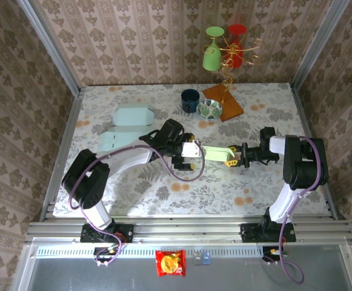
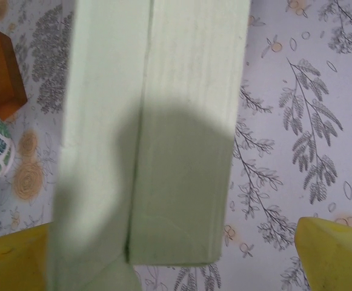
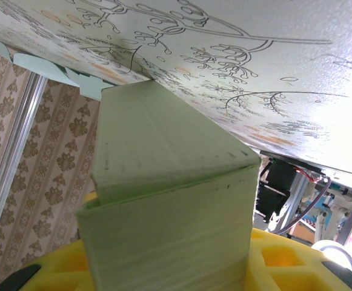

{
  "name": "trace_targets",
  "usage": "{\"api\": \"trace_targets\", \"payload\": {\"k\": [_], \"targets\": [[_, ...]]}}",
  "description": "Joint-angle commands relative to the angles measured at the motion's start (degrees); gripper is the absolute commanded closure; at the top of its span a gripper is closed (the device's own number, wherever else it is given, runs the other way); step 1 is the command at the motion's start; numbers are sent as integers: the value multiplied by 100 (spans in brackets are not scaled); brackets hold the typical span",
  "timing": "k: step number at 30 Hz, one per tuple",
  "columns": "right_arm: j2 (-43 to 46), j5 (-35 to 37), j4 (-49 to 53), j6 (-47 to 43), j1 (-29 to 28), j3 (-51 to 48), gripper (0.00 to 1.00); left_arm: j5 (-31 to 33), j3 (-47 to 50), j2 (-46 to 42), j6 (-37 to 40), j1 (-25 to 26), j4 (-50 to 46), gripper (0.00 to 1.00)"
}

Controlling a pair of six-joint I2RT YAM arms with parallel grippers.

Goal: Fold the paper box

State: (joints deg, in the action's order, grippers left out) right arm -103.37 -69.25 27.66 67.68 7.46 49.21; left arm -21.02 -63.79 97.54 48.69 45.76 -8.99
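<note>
Box (image 1: 215, 153) of green paper, clenched by right fingers (image 3: 278, 257), lies between spread left fingers (image 2: 330, 254).

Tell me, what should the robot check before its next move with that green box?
1. Right gripper clamps the paper box: ok, its yellow fingers hug one end.
2. Left gripper clamps it too: not ok, a gap shows between the box and one finger.
3. Box sides folded up square: ok in the right wrist view.
4. Box ends closed: cannot tell.
5. Bowl and cup stand apart from the box: ok.
</note>
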Motion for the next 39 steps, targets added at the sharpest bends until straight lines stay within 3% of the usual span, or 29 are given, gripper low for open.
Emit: {"api": "trace_targets", "payload": {"k": [1,8,17,22,39], "targets": [[-173,290,284,112,1,-87,62,-8,-346,276,-119,99,-12,5],[-133,290,249,178,-1,-136,57,357,-453,536,-286,269,319,10],[-75,307,180,229,9,-73,39,278,-638,582,-381,267,-24,21],[-34,325,170,255,14,-67,37,83,-827,657,-456,259,-396,29],[924,965,682,171,500,36,31,-100,-1681,1156,-966,248,-1448,31]]}}
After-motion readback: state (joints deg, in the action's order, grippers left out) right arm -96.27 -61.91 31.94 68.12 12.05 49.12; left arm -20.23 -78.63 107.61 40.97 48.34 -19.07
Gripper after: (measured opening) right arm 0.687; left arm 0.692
